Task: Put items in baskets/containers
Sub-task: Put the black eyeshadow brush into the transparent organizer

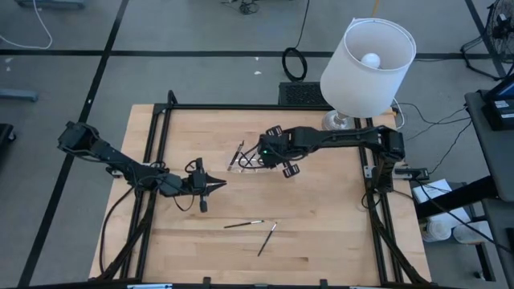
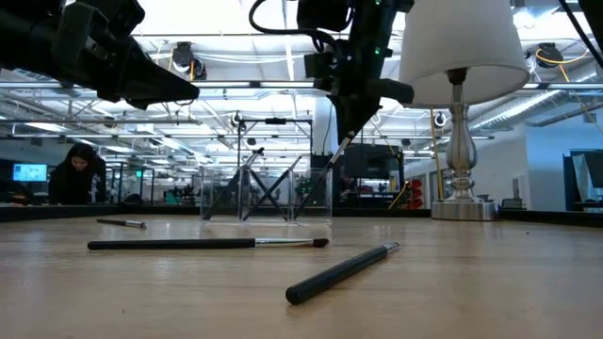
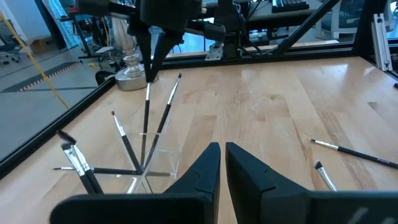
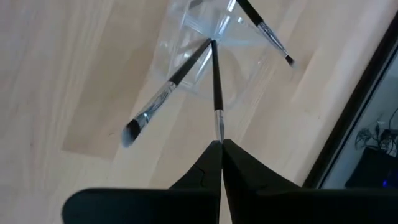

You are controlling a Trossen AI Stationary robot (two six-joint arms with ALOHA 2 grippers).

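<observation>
On the left of the pale wooden table (image 1: 321,233), the left gripper (image 1: 215,185) hangs over bare wood with its fingers (image 3: 205,171) pressed nearly together and nothing between them, well short of the clear container (image 1: 245,164). Nothing lies between it and that container. Nearer the front edge, two loose makeup brushes rest flat on the boards: one brush (image 1: 243,224) lies almost level, and a second brush (image 1: 267,239) slants just beside it; both are thin, dark-handled sticks with lighter metal ferrules. In the low view a third small brush (image 2: 122,223) lies farther back on the left, apart from the others. The container sits near the table's middle, a small see-through plastic cup (image 2: 267,196) with straight walls, hard to pick out against the wood grain. Several dark brushes (image 3: 124,146) already lean inside it, crossing one another and fanning outward over the rim. Above it, the right gripper (image 1: 277,157) points down with its fingers pinching the upper end of one upright brush (image 4: 216,93), whose lower end reaches into the cup. Farther right, at the table's back corner, stands a lamp with a white drum lampshade (image 1: 367,71) on a shiny metal base (image 2: 462,209), well apart from the container. A black frame (image 1: 241,107) edges the table.
</observation>
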